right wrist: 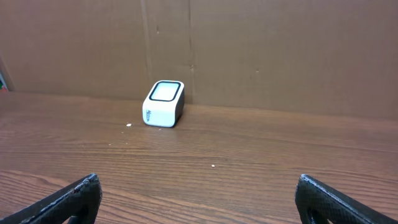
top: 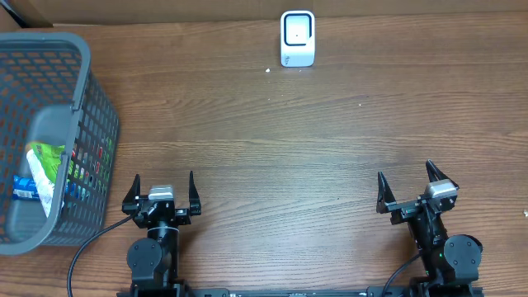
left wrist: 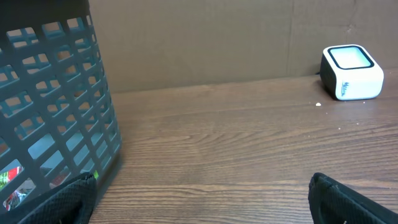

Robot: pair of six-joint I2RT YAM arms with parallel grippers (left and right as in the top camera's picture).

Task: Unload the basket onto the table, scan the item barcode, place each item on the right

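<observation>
A white barcode scanner (top: 297, 38) with a dark-rimmed window stands at the far middle of the wooden table; it also shows as the scanner (left wrist: 351, 72) at the upper right of the left wrist view and the scanner (right wrist: 164, 104) left of centre in the right wrist view. Packaged items (top: 45, 169), green, white and blue, lie inside the grey mesh basket (top: 78, 99) at the left. My left gripper (top: 162, 189) is open and empty near the front edge, beside the basket. My right gripper (top: 407, 188) is open and empty at the front right.
The grey basket wall (left wrist: 56, 106) fills the left of the left wrist view. A brown cardboard wall (right wrist: 249, 50) stands behind the scanner. Small white crumbs (top: 268, 70) lie on the wood near the scanner.
</observation>
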